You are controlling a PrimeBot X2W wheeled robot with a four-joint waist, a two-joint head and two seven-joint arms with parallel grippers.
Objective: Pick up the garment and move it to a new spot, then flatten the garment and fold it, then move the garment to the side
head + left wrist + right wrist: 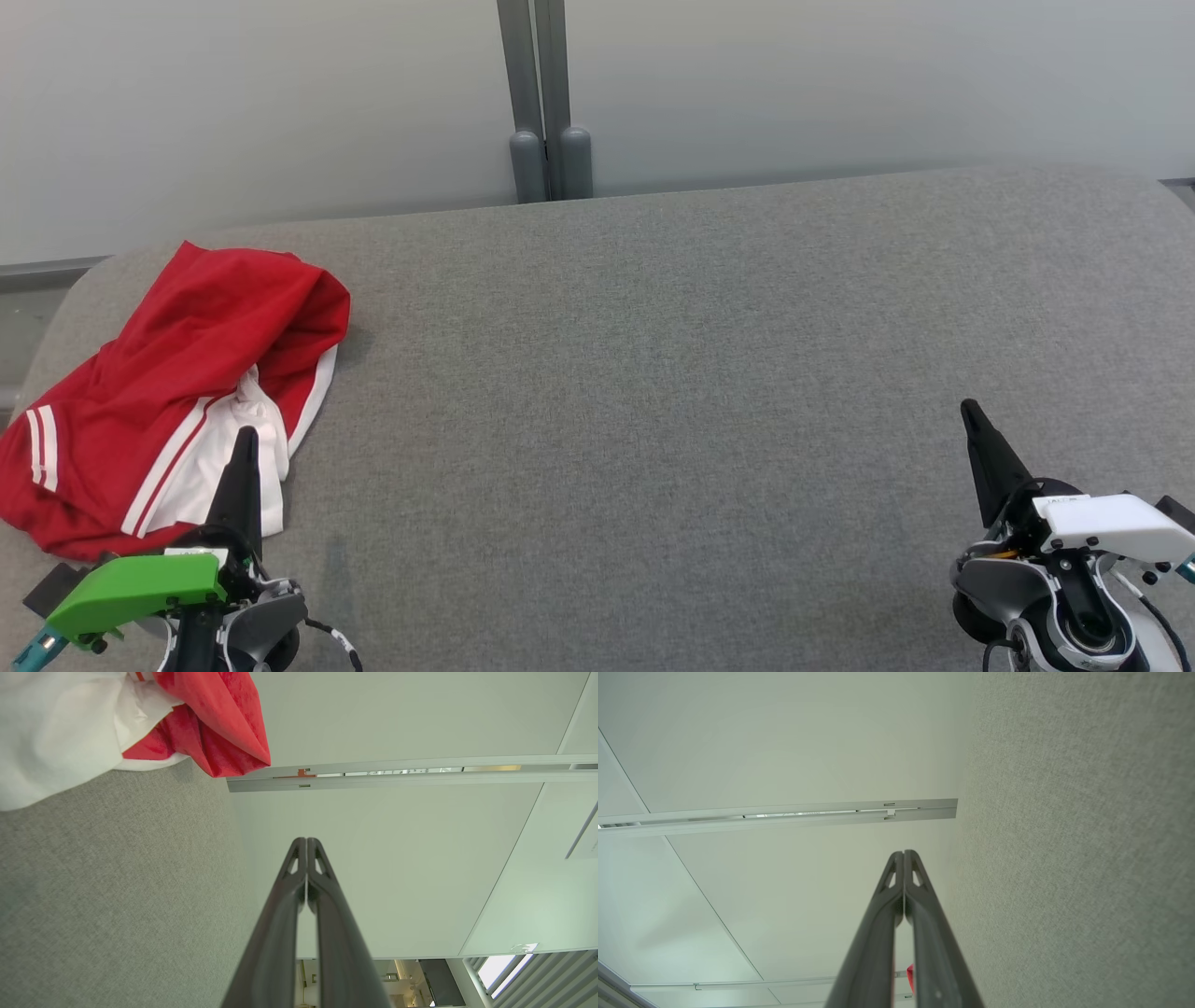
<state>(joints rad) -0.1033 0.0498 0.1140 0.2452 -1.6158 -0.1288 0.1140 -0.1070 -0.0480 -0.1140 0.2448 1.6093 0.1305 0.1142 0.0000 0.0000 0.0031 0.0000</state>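
The garment (pixel 177 383) is a red piece with white stripes and a white inner part, lying crumpled at the far left of the grey padded table (pixel 653 373). In the left wrist view the garment (pixel 140 718) fills the upper left corner. My left gripper (pixel 247 437) is shut and empty at the lower left, its tip over the garment's near white edge; its fingers (pixel 306 843) meet at the tips. My right gripper (pixel 966 408) is shut and empty at the lower right, far from the garment, fingers (pixel 904 855) pressed together.
A pale wall (pixel 840 84) with a grey vertical post (pixel 544 103) stands behind the table's far edge. The table's rounded corners lie at the far left and far right.
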